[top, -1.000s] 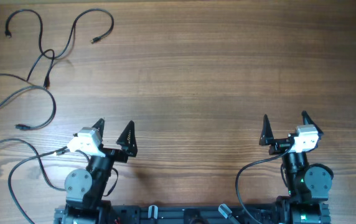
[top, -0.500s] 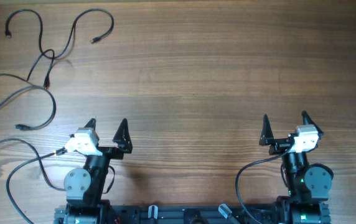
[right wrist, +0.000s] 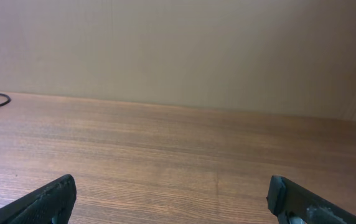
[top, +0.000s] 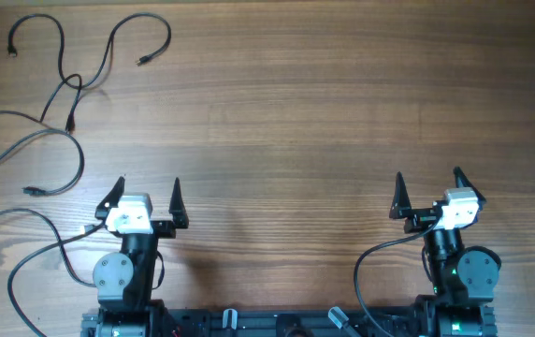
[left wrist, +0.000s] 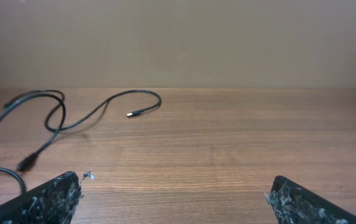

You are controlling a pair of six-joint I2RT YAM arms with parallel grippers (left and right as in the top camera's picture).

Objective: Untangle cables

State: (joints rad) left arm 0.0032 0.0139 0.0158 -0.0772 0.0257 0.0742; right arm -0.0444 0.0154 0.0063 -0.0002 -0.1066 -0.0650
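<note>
The broad brown wood-grain table [top: 324,112] stretches ahead of both sets of fingers and is bare between and just ahead of them. The left gripper [top: 148,183] stands with its two black pointed fingers [left wrist: 47,199] spread wide apart, holding nothing. The right gripper [top: 427,175] has its black fingers [right wrist: 41,202] spread just as wide, also holding nothing. The thin black flexible cables [top: 71,84] lie as loose wavy strands well ahead of the left fingers and off to their left, crossing one another at one spot. They are well apart from the right fingers, whose wrist view catches only a short loop at its far left edge. One small plug end [left wrist: 134,114] rests on the wood ahead of the left fingers, nearer the left one.
</note>
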